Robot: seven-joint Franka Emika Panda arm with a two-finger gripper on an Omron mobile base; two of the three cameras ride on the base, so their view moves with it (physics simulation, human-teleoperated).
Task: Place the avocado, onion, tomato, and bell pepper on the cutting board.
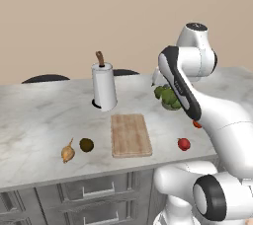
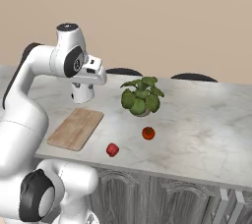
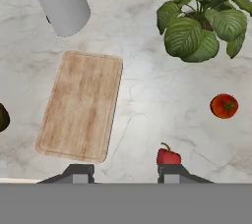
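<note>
Left base view: the cutting board (image 1: 130,135) is lying bare on the tabletop (image 1: 39,115); the onion (image 1: 67,153) and avocado (image 1: 86,144) are sitting left of it, the bell pepper (image 1: 184,144) right. The arm is hiding most of the tomato (image 1: 197,124).

Right base view: the hand (image 2: 96,74) is hanging above the counter beside the board.

Hand view: the fingertips (image 3: 78,173) are standing wide apart, holding nothing; the avocado (image 3: 3,118) is being cut off at the edge.

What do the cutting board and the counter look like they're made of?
The cutting board looks like light, matte wood: grain lines run along its length. The counter looks like polished pale marble or similar stone, judging by its grey veining. Everything is rendered, so this is appearance only.
</note>
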